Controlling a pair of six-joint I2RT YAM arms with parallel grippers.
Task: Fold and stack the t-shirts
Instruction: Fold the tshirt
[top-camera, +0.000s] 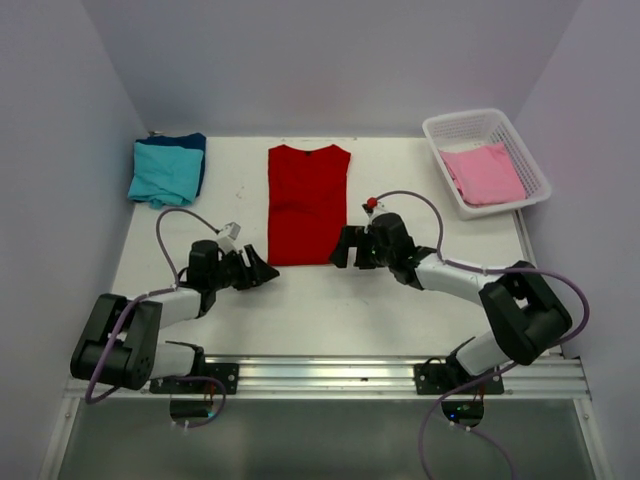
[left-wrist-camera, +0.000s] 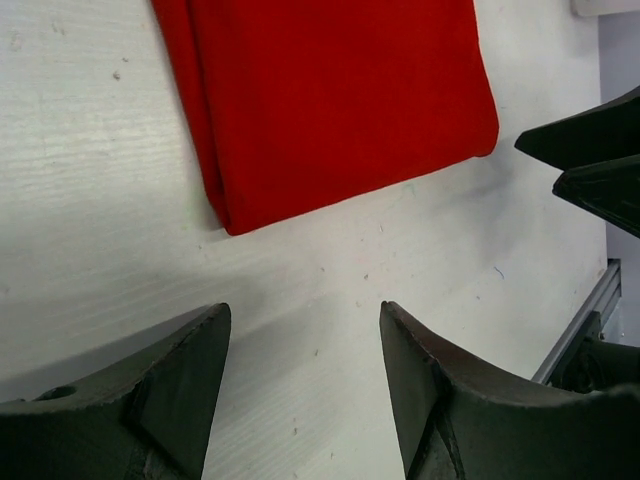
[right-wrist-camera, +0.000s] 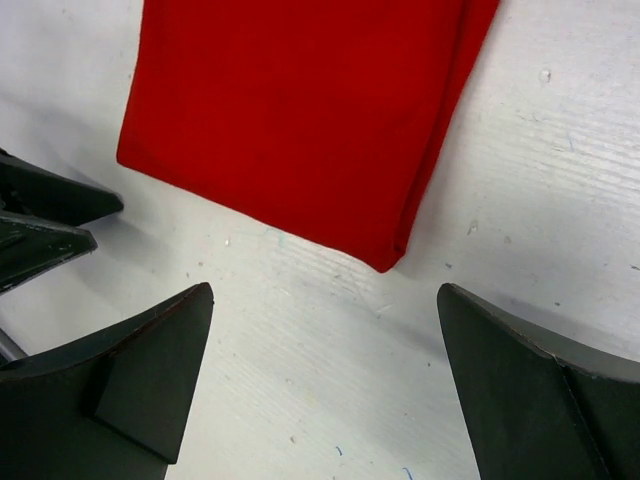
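Note:
A bright red t-shirt (top-camera: 307, 203) lies flat at the table's middle, folded into a long narrow strip with its collar at the far end. Its near hem shows in both wrist views (left-wrist-camera: 340, 100) (right-wrist-camera: 300, 120). My left gripper (top-camera: 262, 272) stands open just left of the hem's near corner, nothing between its fingers (left-wrist-camera: 305, 312). My right gripper (top-camera: 342, 247) is open wide at the hem's right corner, empty too (right-wrist-camera: 325, 290). A teal t-shirt (top-camera: 163, 170) lies folded on a dark blue one (top-camera: 199, 150) at the far left. A pink t-shirt (top-camera: 483, 173) lies in the basket.
The white lattice basket (top-camera: 436, 131) stands at the far right corner. Purple walls close the table on three sides. A metal rail (top-camera: 330, 375) runs along the near edge by the arm bases. The right gripper's tips show at the right edge of the left wrist view.

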